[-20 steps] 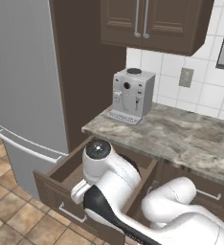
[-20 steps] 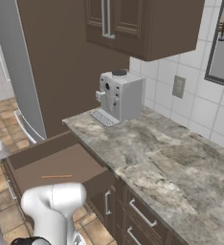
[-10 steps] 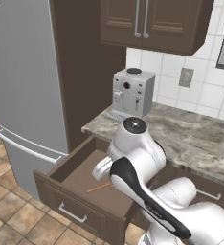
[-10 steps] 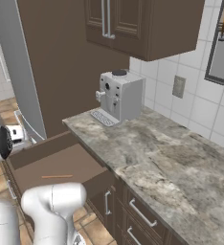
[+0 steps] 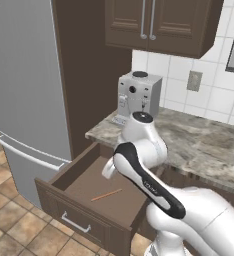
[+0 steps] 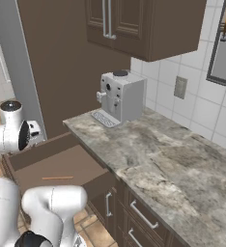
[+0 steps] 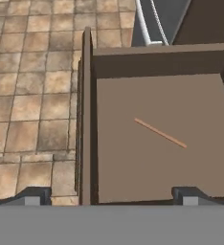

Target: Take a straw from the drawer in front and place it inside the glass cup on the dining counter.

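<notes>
I see tall grey fridge (image 5: 24, 95) left of wide dark brown wooden drawer (image 5: 69, 187), which stands pulled out under marbled worktop (image 6: 163, 164). Silver coffee machine (image 5: 139, 95) on worktop. My gripper (image 7: 111, 195) hovers above drawer, fingertips (image 7: 185, 194) wide apart, nothing between. Thin orange-tan straw (image 7: 160, 133) lies flat on drawer floor, alone.

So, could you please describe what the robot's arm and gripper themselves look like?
The arm is glossy white with rounded, bulbous segments, a black band with small pale lettering along one link, and a dark round cap on a joint. The gripper ends in two small dark grey finger tips, each with a lighter grey patch. No cables are visible.
</notes>
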